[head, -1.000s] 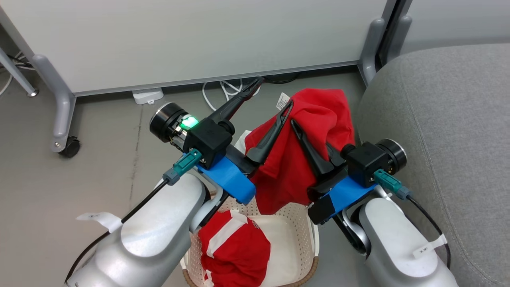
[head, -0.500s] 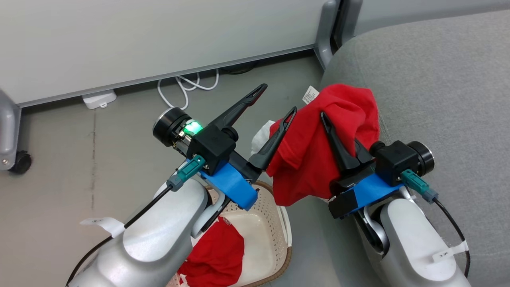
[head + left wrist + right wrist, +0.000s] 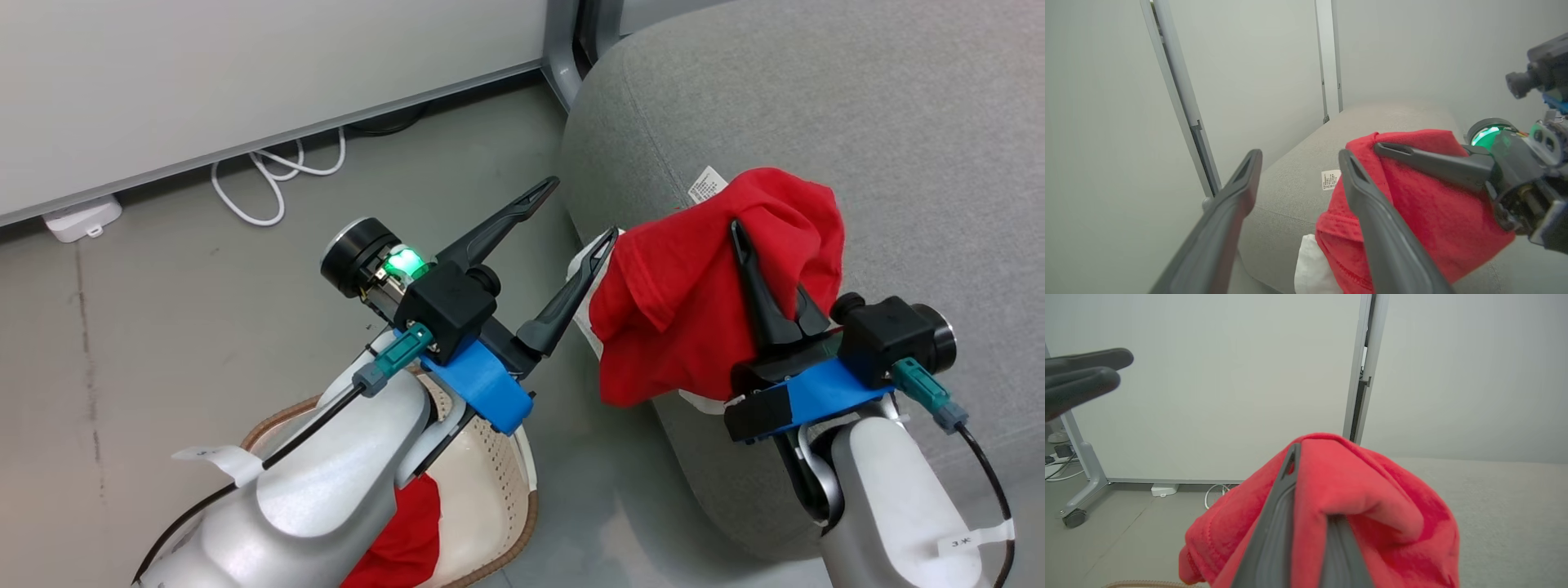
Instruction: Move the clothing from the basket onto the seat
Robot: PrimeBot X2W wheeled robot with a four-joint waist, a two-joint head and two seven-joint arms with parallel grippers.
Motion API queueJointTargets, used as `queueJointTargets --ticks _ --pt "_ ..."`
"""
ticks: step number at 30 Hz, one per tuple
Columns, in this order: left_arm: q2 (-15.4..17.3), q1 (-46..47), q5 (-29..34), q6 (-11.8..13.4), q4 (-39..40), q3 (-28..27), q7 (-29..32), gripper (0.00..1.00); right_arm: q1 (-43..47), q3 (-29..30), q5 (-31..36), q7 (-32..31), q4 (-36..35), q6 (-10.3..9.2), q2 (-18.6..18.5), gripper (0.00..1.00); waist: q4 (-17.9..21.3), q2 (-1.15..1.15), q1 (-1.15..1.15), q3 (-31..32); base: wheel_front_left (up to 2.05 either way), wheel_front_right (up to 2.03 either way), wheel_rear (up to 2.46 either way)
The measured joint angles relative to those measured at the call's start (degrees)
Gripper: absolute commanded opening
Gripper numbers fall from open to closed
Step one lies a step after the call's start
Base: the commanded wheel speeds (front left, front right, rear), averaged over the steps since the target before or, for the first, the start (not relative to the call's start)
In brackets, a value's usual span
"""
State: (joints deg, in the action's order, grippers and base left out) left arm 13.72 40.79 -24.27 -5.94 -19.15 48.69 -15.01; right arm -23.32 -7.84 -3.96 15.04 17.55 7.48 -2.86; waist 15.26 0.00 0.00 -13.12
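Right claw [image 3: 747,245] pinches the garment [image 3: 678,327] over the seat [image 3: 816,98] edge, left claw [image 3: 581,210] spread empty: drop it here and it may slide to the floor [image 3: 163,286].

We count two red garments: the far garment [image 3: 710,310] on the right and the near garment [image 3: 400,539] on the left. We count one basket [image 3: 494,482] and one seat [image 3: 898,106]. We count two tools, the left tool [image 3: 581,207] and the right tool [image 3: 743,237], each with two fingers, so four fingers in all. At the far left we count one cable [image 3: 282,173] and one plug box [image 3: 82,219]. We count two paper tags, the left tag [image 3: 214,455] and the right tag [image 3: 976,539].
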Motion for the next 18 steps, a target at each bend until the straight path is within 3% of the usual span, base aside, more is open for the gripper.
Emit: queueJointTargets --ticks 7,18 --pt "-0.3 0.7 0.1 -0.2 -0.4 0.9 0.0 1.0 1.7 2.6 0.1 0.0 -1.6 0.0 0.0 0.0 2.6 0.0 0.0 -1.3 0.0 0.0 0.0" --pt "-0.2 1.6 0.2 -0.3 -0.3 1.6 0.0 1.0 0.1 6.5 0.1 0.0 -4.4 0.0 0.0 0.0 3.0 0.0 0.0 -3.1 0.0 0.0 0.0"
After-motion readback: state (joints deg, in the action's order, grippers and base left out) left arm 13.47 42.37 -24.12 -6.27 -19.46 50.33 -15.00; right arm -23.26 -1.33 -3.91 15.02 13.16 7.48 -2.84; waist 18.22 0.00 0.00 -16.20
